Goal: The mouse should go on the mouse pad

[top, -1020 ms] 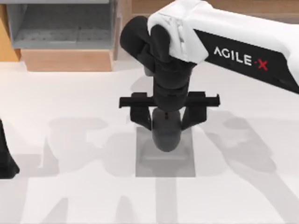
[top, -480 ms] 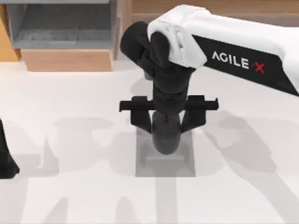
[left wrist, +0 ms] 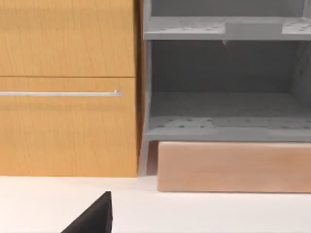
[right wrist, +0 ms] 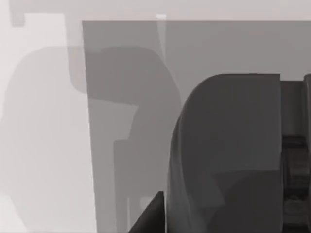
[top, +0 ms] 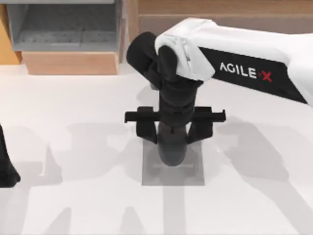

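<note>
The right gripper (top: 172, 134) hangs over the far edge of the flat, thin, mid-grey square mouse pad (top: 193, 174), its two black fingers (top: 146, 131) set either side of the small, smooth, dark grey oval mouse (top: 171, 149). From above, the fingers stand a little wider than the mouse's body, and I cannot tell whether they press on its sides or stand just off them, because the wrist and the black crossbar cover the contact points. The mouse lies over the far half of the pad, its rounded end pointing toward the pad's near edge; whether its underside rests on the mat or floats just above is hard to make out.

In the right wrist view the mouse (right wrist: 228, 155) looms large and dark, with the pad (right wrist: 121, 73) spreading beneath it; one straight edge of the pad meets the white tabletop (right wrist: 39, 145). A black finger (right wrist: 150, 216) juts in beside the mouse, cut off by the picture's border, and soft shadows of the arm fall across the pad and tabletop.

The white and black AgileX right arm (top: 234, 68) reaches in from the tabletop's right side. The pad sits near the middle of the tabletop (top: 73, 98).

The left arm (top: 6, 166) is parked at the tabletop's left edge, mostly cut off. Its wrist view faces an orange wooden cabinet (left wrist: 68, 87), a grey open shelf unit (left wrist: 223, 97) and a pale wooden block (left wrist: 233, 167) along the far edge, with a black sliver of the left gripper (left wrist: 95, 218) in view.
</note>
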### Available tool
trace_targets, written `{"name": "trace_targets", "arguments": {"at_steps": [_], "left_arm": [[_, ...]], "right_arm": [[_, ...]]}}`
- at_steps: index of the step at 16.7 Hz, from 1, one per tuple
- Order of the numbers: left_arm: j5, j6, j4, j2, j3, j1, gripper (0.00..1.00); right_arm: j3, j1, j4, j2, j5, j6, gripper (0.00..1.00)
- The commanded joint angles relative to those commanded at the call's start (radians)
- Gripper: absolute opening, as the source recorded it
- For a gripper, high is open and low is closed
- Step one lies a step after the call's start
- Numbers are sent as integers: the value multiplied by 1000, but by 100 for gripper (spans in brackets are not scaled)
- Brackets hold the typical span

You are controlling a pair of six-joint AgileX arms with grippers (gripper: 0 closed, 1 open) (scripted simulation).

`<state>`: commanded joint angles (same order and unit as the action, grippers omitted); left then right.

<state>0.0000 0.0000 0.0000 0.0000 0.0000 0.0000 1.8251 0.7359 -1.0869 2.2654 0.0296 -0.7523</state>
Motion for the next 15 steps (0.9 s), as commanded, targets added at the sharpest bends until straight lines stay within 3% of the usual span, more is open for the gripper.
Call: {"name": "trace_targets", "arguments": {"at_steps": [7,15], "left_arm": [[0,0,0,0,0,0,100],[0,0,0,0,0,0,100]], "right_arm": [[-22,0,19,18,2,-1,0],[-22,0,19,18,2,-1,60]]}}
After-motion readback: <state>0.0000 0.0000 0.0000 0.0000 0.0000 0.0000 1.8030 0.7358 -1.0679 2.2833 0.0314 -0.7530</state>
